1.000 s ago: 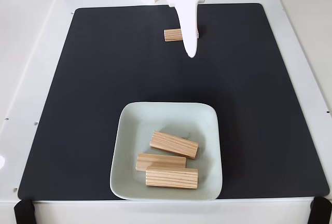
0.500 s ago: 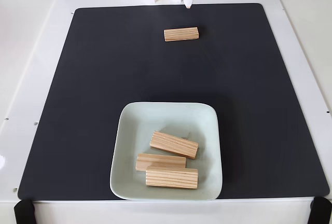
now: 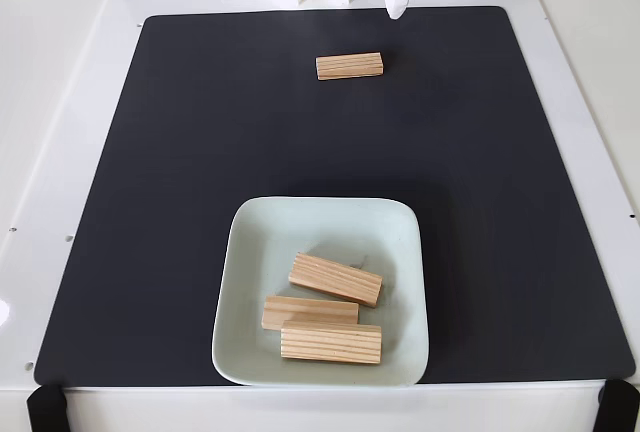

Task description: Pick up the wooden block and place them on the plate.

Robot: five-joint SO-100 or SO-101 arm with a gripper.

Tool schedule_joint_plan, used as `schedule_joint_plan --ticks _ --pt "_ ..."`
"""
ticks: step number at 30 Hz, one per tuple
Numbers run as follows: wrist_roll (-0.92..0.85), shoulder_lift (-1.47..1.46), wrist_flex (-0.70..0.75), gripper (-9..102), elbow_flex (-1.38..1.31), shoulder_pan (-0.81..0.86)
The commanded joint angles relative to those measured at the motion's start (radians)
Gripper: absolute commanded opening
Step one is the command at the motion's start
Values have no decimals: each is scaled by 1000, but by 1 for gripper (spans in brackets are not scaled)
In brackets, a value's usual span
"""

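In the fixed view, a large black rectangular mat (image 3: 200,202) is seen spread over a white table (image 3: 60,102), with a bare white margin left on every side. Near the mat's front edge, slightly left of its middle, the large squarish pale mint-white plate (image 3: 255,242) with rounded corners and a raised rim is set. Three small rectangular bars of pale striped wood are held in the front half of the plate: one wooden block (image 3: 310,312) lies flat towards the plate's left side, a second (image 3: 336,279) is laid at a slant just behind it, and a third (image 3: 331,343) is placed nearest the plate's front rim, overlapping the first. A fourth wooden block (image 3: 350,65) is found alone on the mat near its far edge, about midway along that edge, well apart from the plate and lying lengthwise from left to right. Right of this block, at the mat's far edge, a single white finger of the gripper (image 3: 396,2) is seen pointing down, clear of the block; whether the fingers are parted or closed cannot be told.
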Motion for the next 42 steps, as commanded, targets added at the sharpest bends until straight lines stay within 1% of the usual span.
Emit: schedule_joint_plan --ticks 1,4,9,13,17,23,32,40,42 --pt "6 -52 -44 -1 2 -12" --pt "11 -106 -114 -1 2 -12" --pt "172 -141 -212 -1 2 -41" --pt "265 -146 -218 -1 11 -121" --pt "337 -135 -222 -1 78 -190" --pt "459 -130 -224 -1 163 -250" --pt "469 -132 -209 -1 175 -218" --pt "479 -130 -224 -1 209 -187" --pt "468 -130 -252 -1 207 -184"
